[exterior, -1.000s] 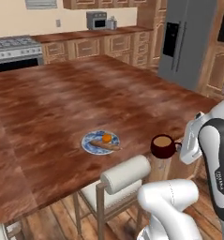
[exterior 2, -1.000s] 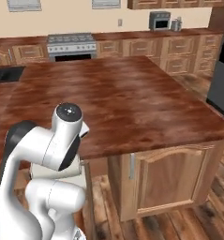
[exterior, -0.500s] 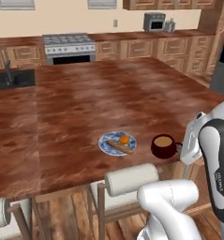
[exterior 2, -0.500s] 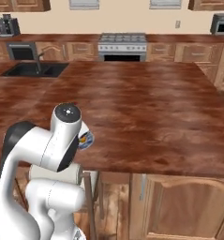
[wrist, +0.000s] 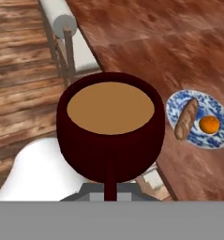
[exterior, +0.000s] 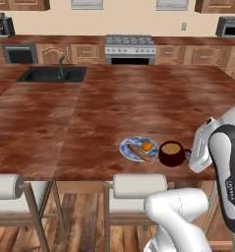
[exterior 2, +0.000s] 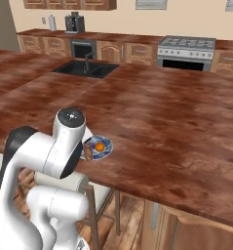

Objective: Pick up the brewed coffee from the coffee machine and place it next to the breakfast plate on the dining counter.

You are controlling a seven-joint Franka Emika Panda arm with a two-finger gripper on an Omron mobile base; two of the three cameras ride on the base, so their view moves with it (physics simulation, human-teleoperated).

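The brewed coffee (exterior: 171,153) is a dark red-brown mug with light brown liquid; it hangs at the dining counter's (exterior: 114,106) front edge, just right of the breakfast plate (exterior: 138,148). My gripper (exterior: 190,155) is shut on the mug's handle from the right. In the hand view the mug (wrist: 108,124) is close up, with the blue-rimmed plate (wrist: 200,119) holding a long bread roll and an orange piece beside it. I cannot tell whether the mug touches the counter. The plate (exterior 2: 99,147) peeks out from behind my arm. The coffee machine (exterior: 1,24) stands far back on the wall counter.
A dark sink (exterior: 52,74) with a tap is set into the counter at the back left. A stove (exterior: 130,47) stands against the far wall. Two padded stools (exterior: 138,184) (exterior: 6,187) sit below the counter's front edge.
The base has driven and turned, so the whole scene has shifted; the sink has come into view. The mug stays in my shut gripper and now sits closer to the plate.
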